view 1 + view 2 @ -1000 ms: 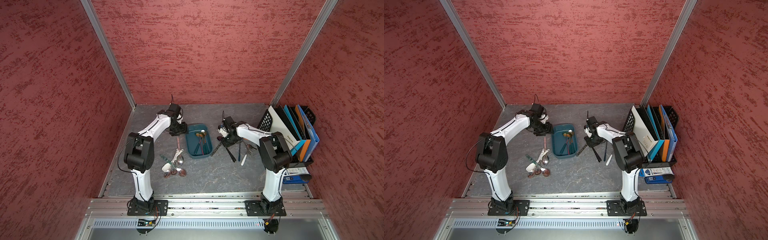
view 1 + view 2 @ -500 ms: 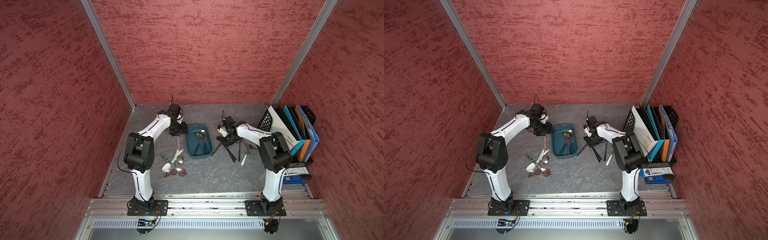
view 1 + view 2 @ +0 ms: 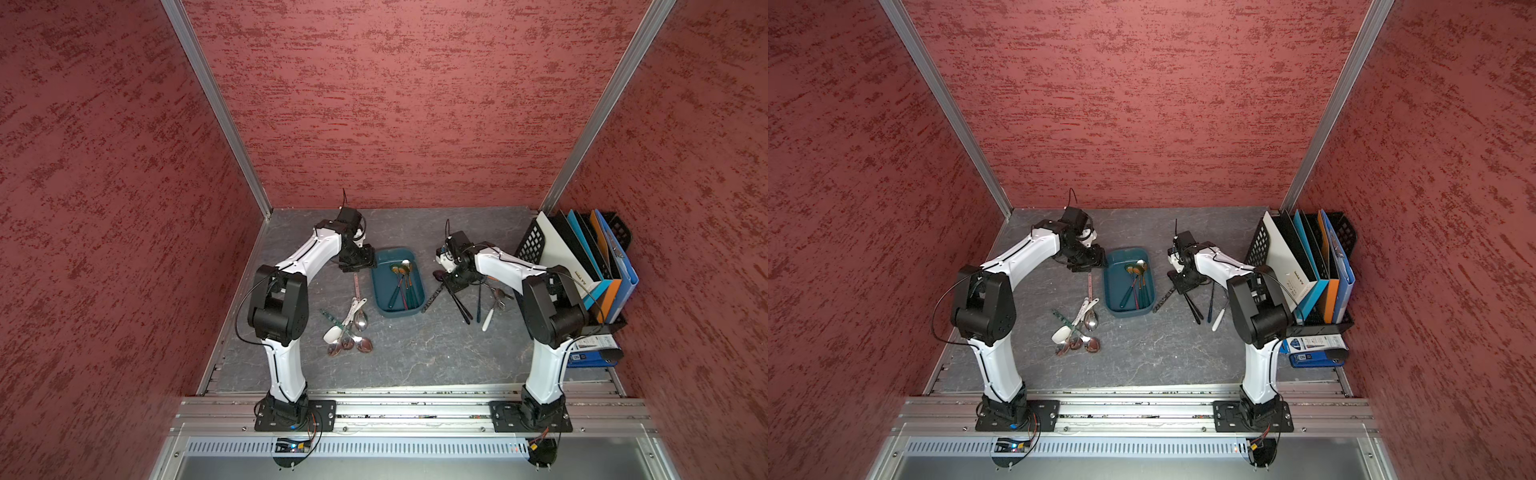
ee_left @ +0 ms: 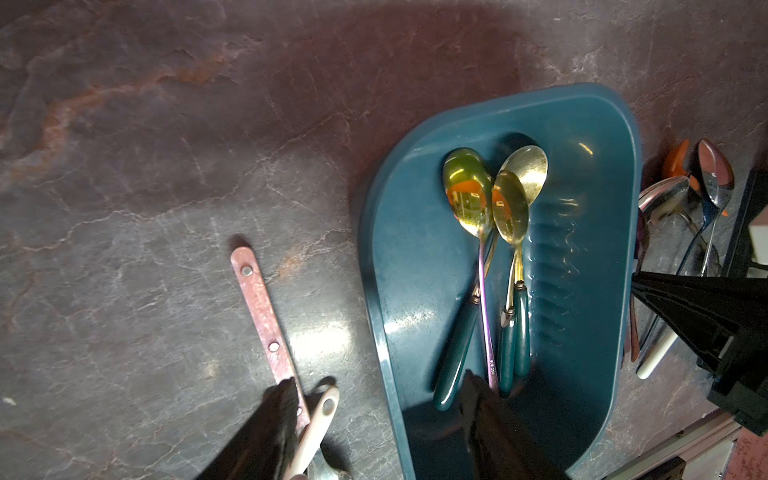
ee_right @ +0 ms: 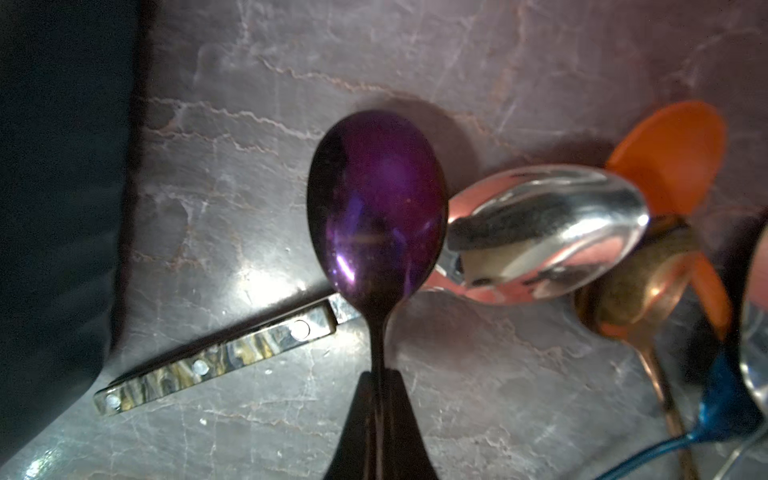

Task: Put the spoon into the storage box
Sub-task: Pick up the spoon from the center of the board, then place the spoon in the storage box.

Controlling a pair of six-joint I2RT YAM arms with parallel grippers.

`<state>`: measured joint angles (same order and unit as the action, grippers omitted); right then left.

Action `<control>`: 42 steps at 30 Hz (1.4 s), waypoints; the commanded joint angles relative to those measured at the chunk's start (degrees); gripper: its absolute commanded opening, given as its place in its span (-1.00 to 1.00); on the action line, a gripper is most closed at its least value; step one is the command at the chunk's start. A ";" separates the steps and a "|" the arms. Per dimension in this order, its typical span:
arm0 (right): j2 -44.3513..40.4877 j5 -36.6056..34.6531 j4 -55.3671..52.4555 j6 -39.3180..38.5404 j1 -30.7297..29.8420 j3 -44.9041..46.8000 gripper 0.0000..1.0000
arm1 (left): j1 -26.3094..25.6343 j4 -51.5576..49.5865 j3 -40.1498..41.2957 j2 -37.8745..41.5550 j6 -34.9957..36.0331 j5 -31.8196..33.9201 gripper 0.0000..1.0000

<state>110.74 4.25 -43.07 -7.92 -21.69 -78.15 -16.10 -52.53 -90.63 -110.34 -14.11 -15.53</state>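
The right pincer clamps the purple spoon by its handle, bowl aimed toward the back wall, just beside the storage box, which holds gold-bowled spoons. The left pincer stands wide astride its rim.

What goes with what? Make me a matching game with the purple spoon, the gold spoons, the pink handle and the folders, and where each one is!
Things:
1. purple spoon
2. gold spoons
3. pink handle
4. folders

Places:
A. standing in the black rack
B. pinched in the right gripper
C. lying in the storage box
D. flat on the table beside the storage box

Pairs: 1-B, 2-C, 3-D, 4-A
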 commanded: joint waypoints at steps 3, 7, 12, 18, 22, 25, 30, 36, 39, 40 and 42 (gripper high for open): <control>-3.35 0.51 -0.23 0.76 0.01 0.05 -1.00 | 0.01 0.68 -0.24 0.56 0.40 0.15 0.31; -4.07 1.99 -1.26 1.94 -0.06 -1.19 -1.00 | 0.09 1.44 0.39 1.31 0.10 0.24 0.31; -5.35 5.08 -3.93 5.46 -0.10 -4.13 -1.00 | 1.39 4.77 2.30 3.39 -1.46 -2.05 0.31; -6.05 7.53 -8.93 9.54 -1.12 -10.40 -1.00 | 3.88 10.03 5.56 6.61 -4.47 -4.22 0.33; -4.35 8.09 -12.38 12.80 -3.44 -16.38 -1.00 | 5.27 10.79 6.23 7.16 -4.56 -4.33 0.33; -2.16 8.21 -14.36 16.16 -5.23 -20.95 -1.00 | 6.11 11.24 7.15 7.41 -4.74 -4.40 0.34; 1.84 9.26 -16.59 22.46 -7.79 -26.59 -1.00 | 7.72 13.63 10.32 9.38 -5.64 -5.16 0.35; 6.47 9.56 -16.28 26.94 -10.81 -30.62 -1.00 | 8.88 15.18 13.61 11.67 -5.81 -5.26 0.35; 8.35 9.05 -14.94 28.40 -11.56 -31.28 -1.00 | 8.87 15.52 14.73 12.69 -5.57 -4.95 0.35; 8.85 8.64 -14.55 28.98 -11.68 -31.50 -1.00 | 8.91 15.53 15.02 12.97 -5.41 -4.84 0.35; 10.23 8.45 -14.15 29.57 -11.74 -32.25 -1.00 | 8.96 15.44 15.33 13.54 -5.21 -4.52 0.35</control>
<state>119.77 12.91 -58.15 19.05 -33.34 -107.55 -7.29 -38.61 -75.88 -98.67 -19.73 -19.88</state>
